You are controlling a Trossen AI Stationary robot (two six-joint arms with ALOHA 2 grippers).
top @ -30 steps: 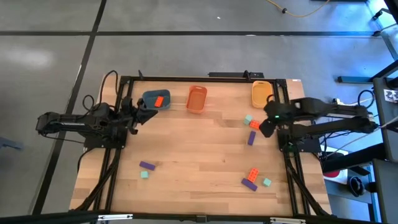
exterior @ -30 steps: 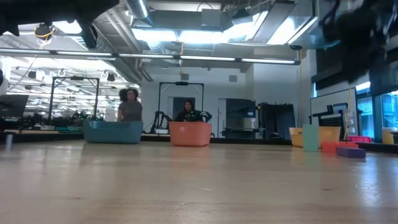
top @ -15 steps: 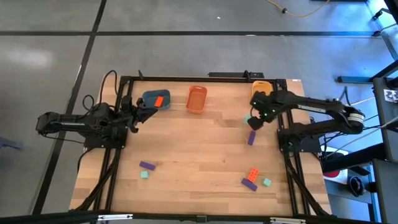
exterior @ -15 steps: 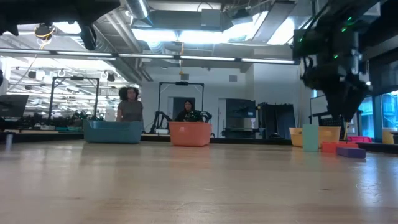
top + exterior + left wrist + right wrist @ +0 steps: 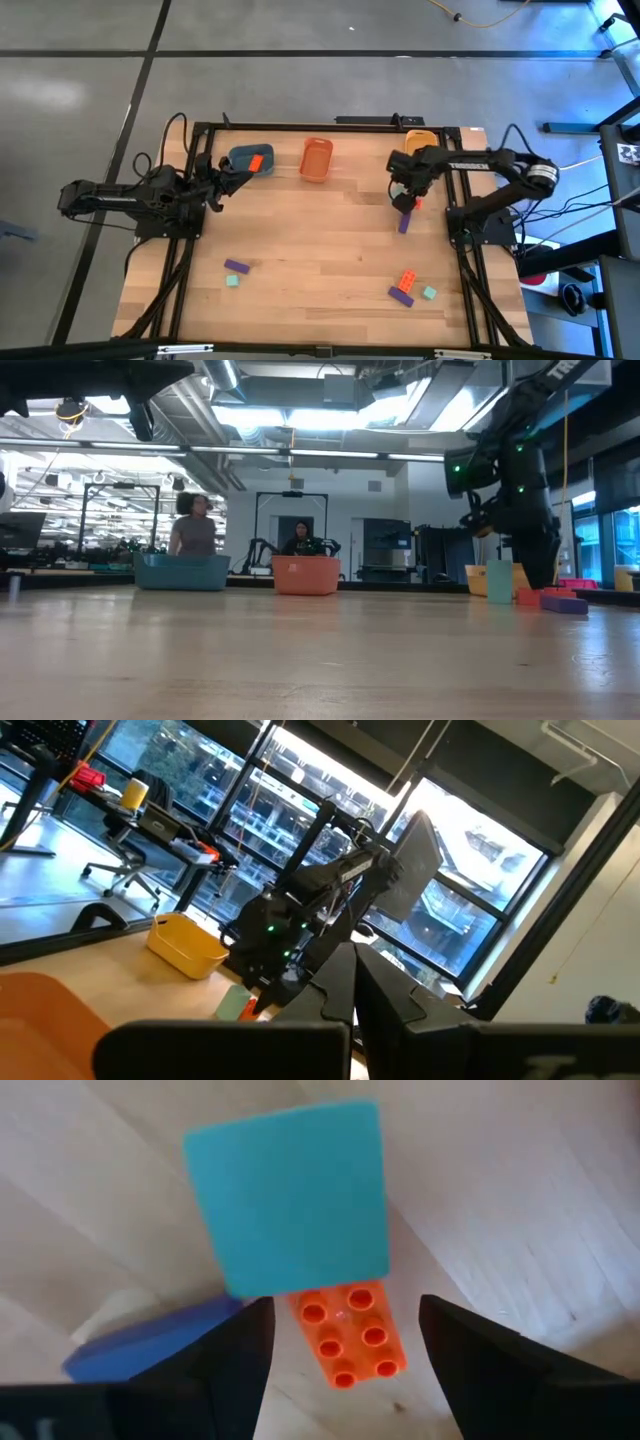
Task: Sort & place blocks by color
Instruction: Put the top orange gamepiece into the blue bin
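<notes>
My right gripper [image 5: 345, 1355] stands open, pointing down over a cluster at the table's far right. An orange-red brick [image 5: 349, 1335] lies flat on the wood between its two fingers, with a gap on each side. A mint-green cube [image 5: 287, 1195] touches the brick's far end, and a purple brick [image 5: 150, 1342] lies beside them. In the high view that gripper [image 5: 405, 197] hides most of the cluster. My left gripper [image 5: 225, 181] waits shut at the far left, next to the blue-grey tray [image 5: 238, 159], which holds an orange-red brick [image 5: 256, 162].
An orange tray [image 5: 316, 160] and a yellow tray [image 5: 420, 146] stand along the far edge. A purple brick [image 5: 236, 266] and a mint cube [image 5: 232, 281] lie near left. An orange-red brick [image 5: 407, 280], a purple brick [image 5: 401, 295] and a mint cube [image 5: 429, 293] lie near right. People show beyond the table.
My right gripper has swung from the table's right edge toward the middle and come down, tipping until it points straight down over the mint cube and the orange-red brick. No block has moved.
</notes>
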